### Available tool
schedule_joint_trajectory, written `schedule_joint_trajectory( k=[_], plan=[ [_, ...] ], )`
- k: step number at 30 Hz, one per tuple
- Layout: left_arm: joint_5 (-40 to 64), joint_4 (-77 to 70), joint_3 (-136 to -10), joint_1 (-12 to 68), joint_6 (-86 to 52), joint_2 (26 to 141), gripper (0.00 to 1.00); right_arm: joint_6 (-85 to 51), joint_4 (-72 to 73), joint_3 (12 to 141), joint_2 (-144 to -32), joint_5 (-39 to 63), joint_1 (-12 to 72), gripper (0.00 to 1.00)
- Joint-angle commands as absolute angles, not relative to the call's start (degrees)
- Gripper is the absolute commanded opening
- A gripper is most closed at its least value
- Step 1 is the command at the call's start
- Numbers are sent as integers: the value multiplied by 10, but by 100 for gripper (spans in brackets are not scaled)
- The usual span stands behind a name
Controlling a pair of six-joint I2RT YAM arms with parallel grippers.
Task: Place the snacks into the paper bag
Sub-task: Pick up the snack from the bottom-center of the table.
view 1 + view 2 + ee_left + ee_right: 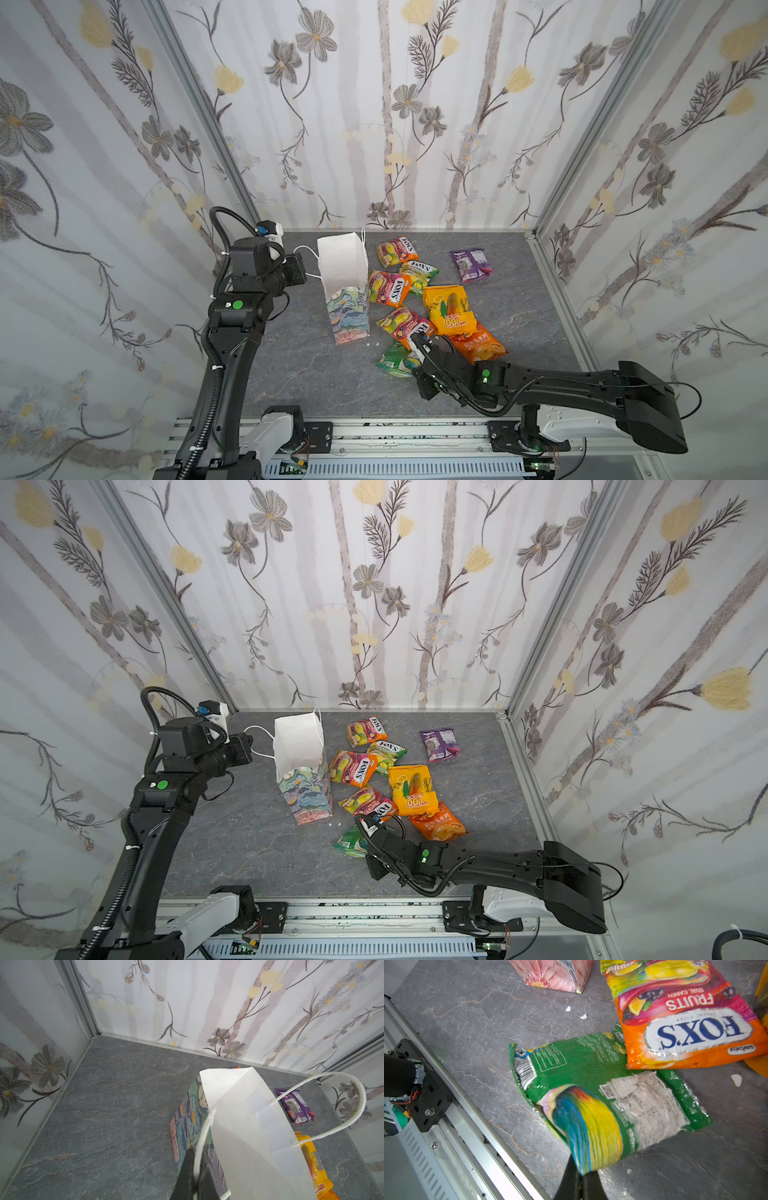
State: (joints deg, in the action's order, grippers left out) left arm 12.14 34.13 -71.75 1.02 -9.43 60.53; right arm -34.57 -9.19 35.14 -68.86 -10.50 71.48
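The paper bag stands upright and open on the grey table, its white lining showing and nothing visible inside. My left gripper is shut on the bag's white cord handle, on the bag's left side in both top views. The snacks lie right of the bag: several FOX'S packets, a yellow mango pack, an orange pack and a purple pack. My right gripper is shut on the curled-up edge of a green packet, nearest the front.
Floral-papered walls close in the table on the left, back and right. An aluminium rail with both arm bases runs along the front. Small white crumbs lie by the bag's base. An orange-pink FOX'S packet overlaps the green packet's far end.
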Motion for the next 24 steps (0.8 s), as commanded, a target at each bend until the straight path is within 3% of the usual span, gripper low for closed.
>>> schedule_joint_trajectory(
  k=[1,24],
  plan=[
    [116,327,-722,10,-94,607,0,-326,-71,354,-672,-125,710,0],
    [117,330,-720,10,-90,598,2,-244,-37,388,-566,-17,620,0]
  ],
)
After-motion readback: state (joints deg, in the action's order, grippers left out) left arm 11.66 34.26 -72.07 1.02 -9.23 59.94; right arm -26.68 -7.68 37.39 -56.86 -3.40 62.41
